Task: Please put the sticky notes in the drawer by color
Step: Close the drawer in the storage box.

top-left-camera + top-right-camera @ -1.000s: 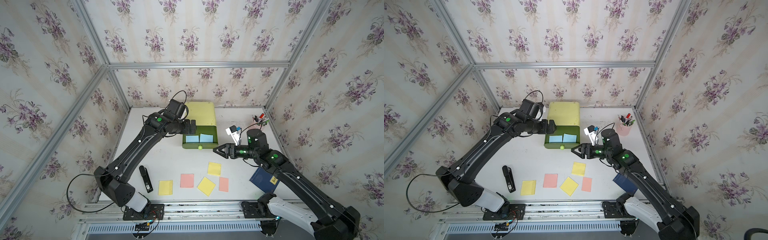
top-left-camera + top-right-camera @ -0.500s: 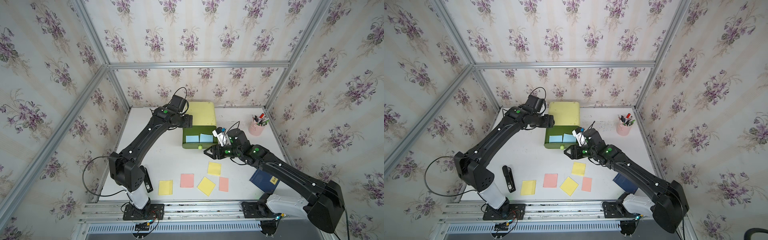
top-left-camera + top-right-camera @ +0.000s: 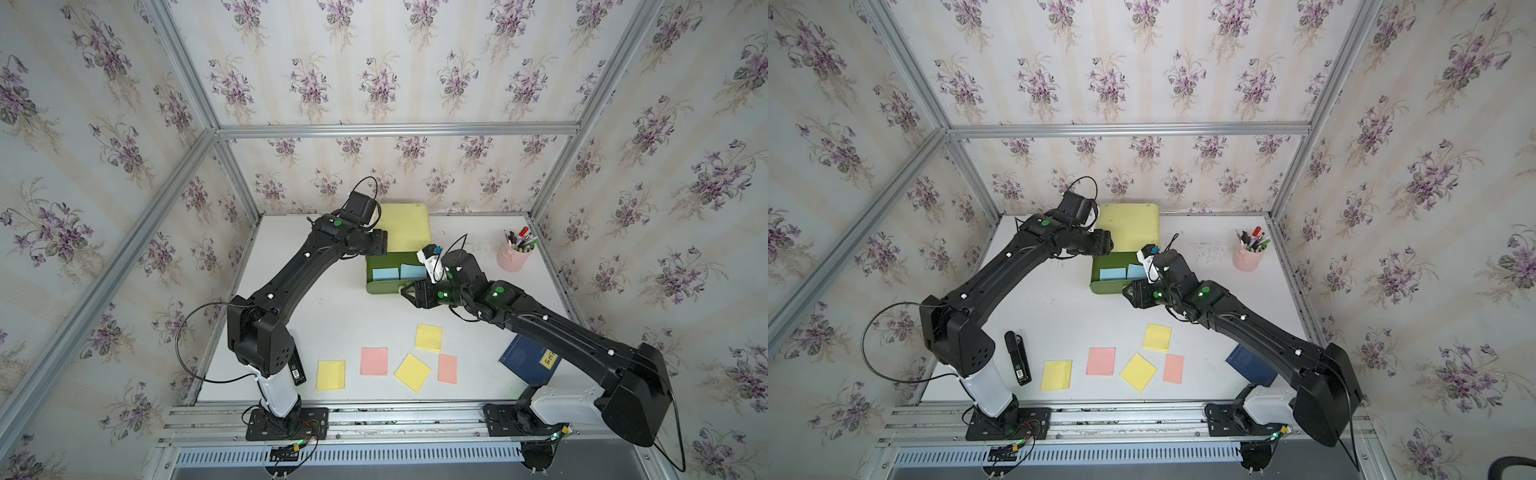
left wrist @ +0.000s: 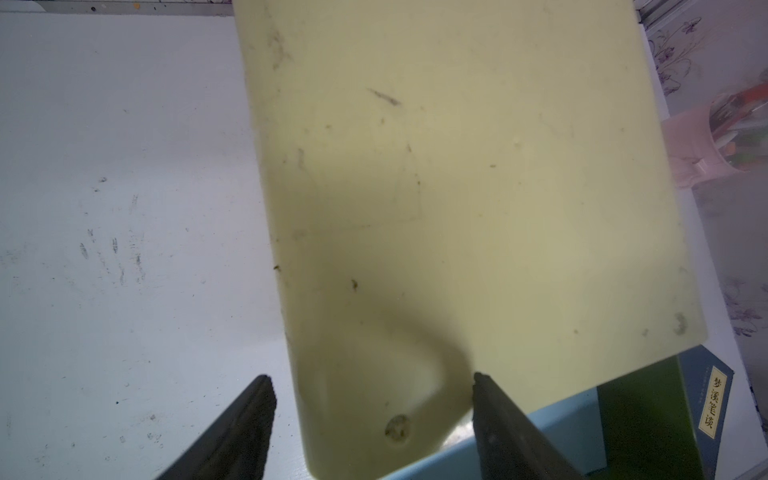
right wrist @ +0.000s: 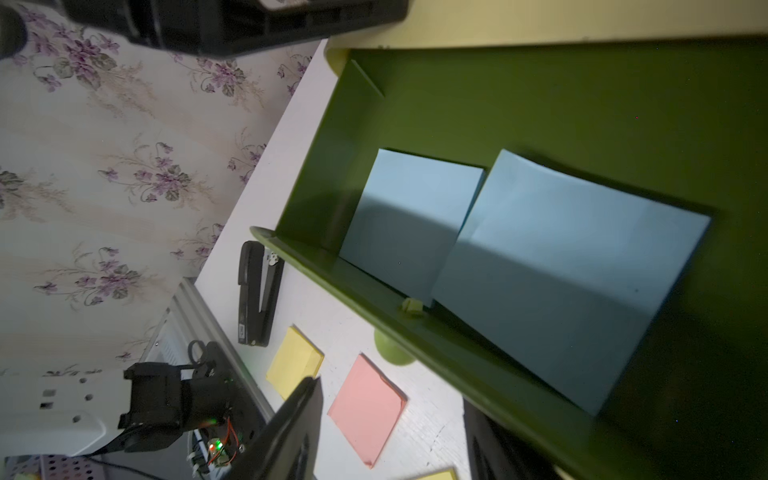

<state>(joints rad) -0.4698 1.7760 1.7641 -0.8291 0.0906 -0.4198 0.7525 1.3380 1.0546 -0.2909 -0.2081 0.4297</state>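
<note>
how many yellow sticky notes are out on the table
3. The leftmost yellow note lies near the front edge; the tilted yellow note sits between the two pink notes; the rear yellow note lies closer to the drawer. Others may be hidden in closed drawers.

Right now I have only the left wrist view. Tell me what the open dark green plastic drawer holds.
Observer: Two light blue paper sticky notes, side by side, lie in the dark green drawer.
Operator: List the notes outside it.
Observer: Three yellow square notes and two salmon pink ones lie on the white table, near its front edge.
Operator: Now the right arm.
Observer: The right claw faces the drawer's round light-green knob, jaws apart, gripping nothing.
</note>
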